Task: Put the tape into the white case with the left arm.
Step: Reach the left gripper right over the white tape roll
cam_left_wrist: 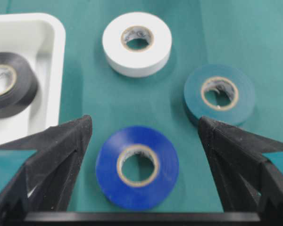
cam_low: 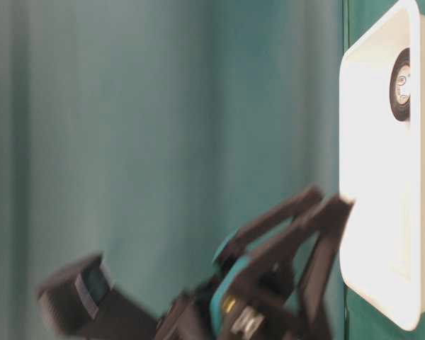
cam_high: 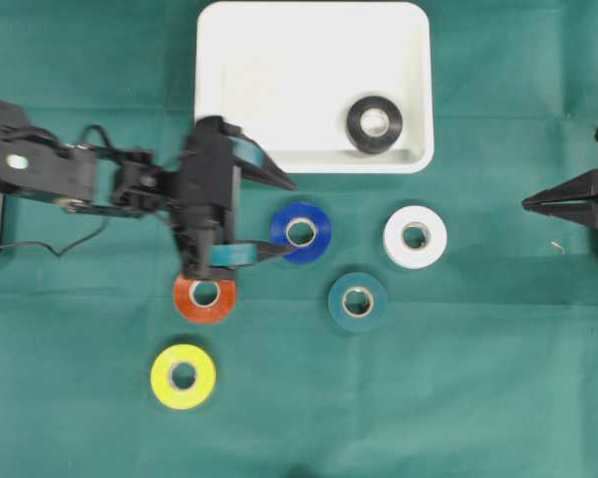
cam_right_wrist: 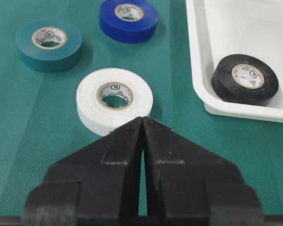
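Note:
The white case (cam_high: 279, 70) lies at the back of the green cloth with a black tape roll (cam_high: 357, 123) in its right corner. My left gripper (cam_high: 291, 217) is open wide, its teal-banded fingers pointing right. A blue tape roll (cam_high: 284, 231) lies flat between its fingertips. In the left wrist view the blue tape roll (cam_left_wrist: 108, 165) sits between the spread fingers (cam_left_wrist: 70, 141), touching neither, and the left gripper (cam_left_wrist: 145, 121) holds nothing. The case (cam_left_wrist: 47, 42) with the black roll (cam_left_wrist: 19, 94) shows at the left. My right gripper (cam_high: 526, 204) rests shut at the right edge.
More rolls lie loose on the cloth: white (cam_high: 397, 239), dark green (cam_high: 339, 304), orange (cam_high: 219, 307) partly under the left gripper, and yellow (cam_high: 164, 378). In the right wrist view the white roll (cam_right_wrist: 89, 106) lies just ahead of the right gripper (cam_right_wrist: 142, 118).

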### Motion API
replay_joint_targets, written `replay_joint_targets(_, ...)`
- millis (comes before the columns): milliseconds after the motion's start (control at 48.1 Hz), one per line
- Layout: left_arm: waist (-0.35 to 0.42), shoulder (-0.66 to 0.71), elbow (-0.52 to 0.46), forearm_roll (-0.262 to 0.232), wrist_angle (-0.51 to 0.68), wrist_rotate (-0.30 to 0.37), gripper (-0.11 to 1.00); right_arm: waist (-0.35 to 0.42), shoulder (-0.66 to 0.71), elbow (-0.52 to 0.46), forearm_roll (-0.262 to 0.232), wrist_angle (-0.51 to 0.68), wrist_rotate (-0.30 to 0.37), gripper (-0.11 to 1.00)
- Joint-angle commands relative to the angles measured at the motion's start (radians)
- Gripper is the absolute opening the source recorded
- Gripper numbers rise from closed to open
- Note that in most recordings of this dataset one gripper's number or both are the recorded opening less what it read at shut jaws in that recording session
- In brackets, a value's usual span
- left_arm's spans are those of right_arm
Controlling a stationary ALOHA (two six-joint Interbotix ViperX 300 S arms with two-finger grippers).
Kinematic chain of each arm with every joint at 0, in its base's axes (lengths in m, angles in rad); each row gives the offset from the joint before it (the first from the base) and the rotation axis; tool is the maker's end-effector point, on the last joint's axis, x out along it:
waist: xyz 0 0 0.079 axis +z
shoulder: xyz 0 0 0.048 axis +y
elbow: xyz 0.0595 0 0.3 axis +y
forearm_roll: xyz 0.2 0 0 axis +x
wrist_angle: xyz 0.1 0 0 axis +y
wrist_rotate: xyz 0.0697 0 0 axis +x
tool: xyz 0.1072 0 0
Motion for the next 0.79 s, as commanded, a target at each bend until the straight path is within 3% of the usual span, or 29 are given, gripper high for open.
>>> replay_joint_targets(0, -0.003, 0.037, -0.072, -0.003, 0.014, 0.002, 0.99, -0.003, 0.008, -0.011, -0.002, -0.011, 0.002, -0.09)
replay_joint_targets(770, -0.041, 0.327, -0.413, 0.002, 0.176, 0.011, 0.99, -0.021, 0.008, -0.009, -0.002, -0.011, 0.002, -0.09)
